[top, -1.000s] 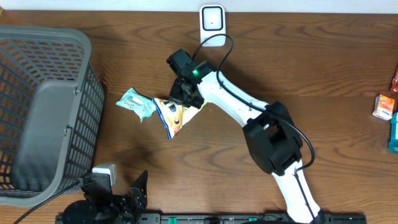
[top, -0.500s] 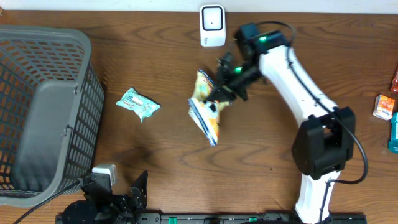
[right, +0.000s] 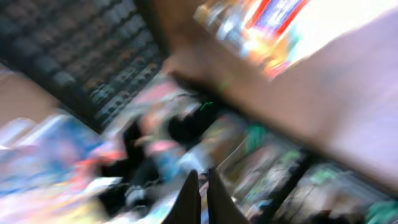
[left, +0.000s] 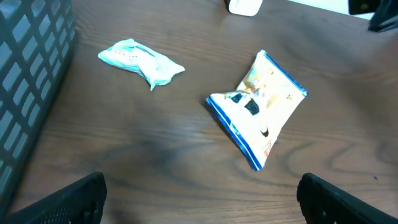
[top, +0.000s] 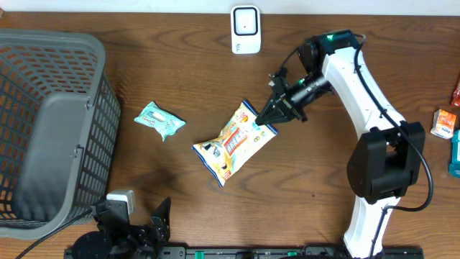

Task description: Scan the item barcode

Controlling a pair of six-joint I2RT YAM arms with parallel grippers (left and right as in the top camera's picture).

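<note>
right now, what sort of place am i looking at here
Likely a mock shop checkout set on a wooden table: a white scanner at the far edge, a grey shopping basket, and packaged snacks like the chip bag.

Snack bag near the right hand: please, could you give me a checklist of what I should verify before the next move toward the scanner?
1. Right hand shut on a corner of the snack bag: not ok, it is shut empty.
2. Barcode turned toward the scanner: cannot tell, no barcode shows in any view.
3. Snack bag in front of the scanner: not ok, it is well apart from it.
4. Nothing lying between the snack bag and the scanner: ok.
5. Teal packet apart from the snack bag: ok.
6. Left hand open and out of the way: ok.
</note>
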